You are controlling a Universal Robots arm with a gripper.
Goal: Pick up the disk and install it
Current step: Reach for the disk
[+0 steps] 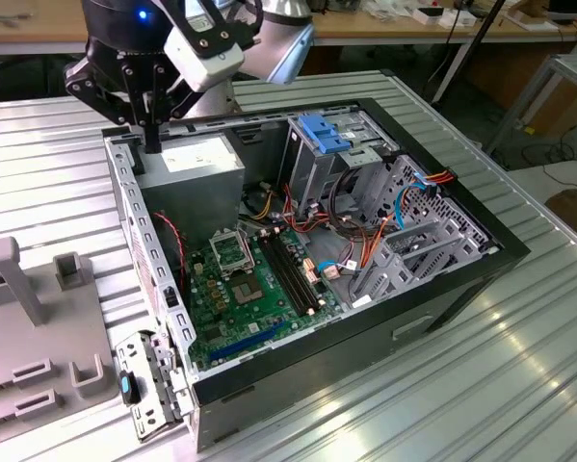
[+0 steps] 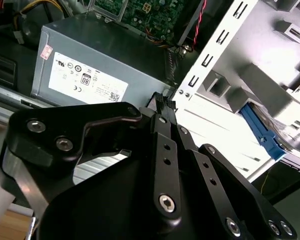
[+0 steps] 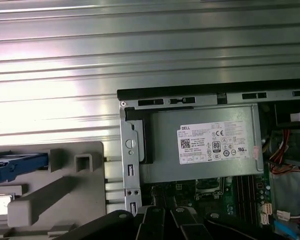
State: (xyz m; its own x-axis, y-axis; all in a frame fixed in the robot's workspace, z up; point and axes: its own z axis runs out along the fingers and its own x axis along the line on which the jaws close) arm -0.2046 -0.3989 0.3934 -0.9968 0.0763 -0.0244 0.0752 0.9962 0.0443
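Clearly, one open computer case [image 1: 452, 289] lies on the ribbed metal table [image 1: 519, 385]. Inside it I count one grey power supply [image 1: 196, 159], one green motherboard [image 1: 240, 298] and one light-blue latch [image 1: 322, 132] on the drive cage. One grey fixture [image 1: 38, 337] stands beside the case, at the exterior view's left. On it lies the one disk [image 3: 17, 167]. Its blue carrier shows in both wrist views, but its dark body I cannot make out. Red, orange and blue cables [image 1: 365, 241] cross the inside of the case near the cage. The arm comes down from above. The one gripper [image 1: 151, 140] hangs at the case corner, just beside the power supply and well apart from the disk. Its fingers are pressed together with nothing between them.
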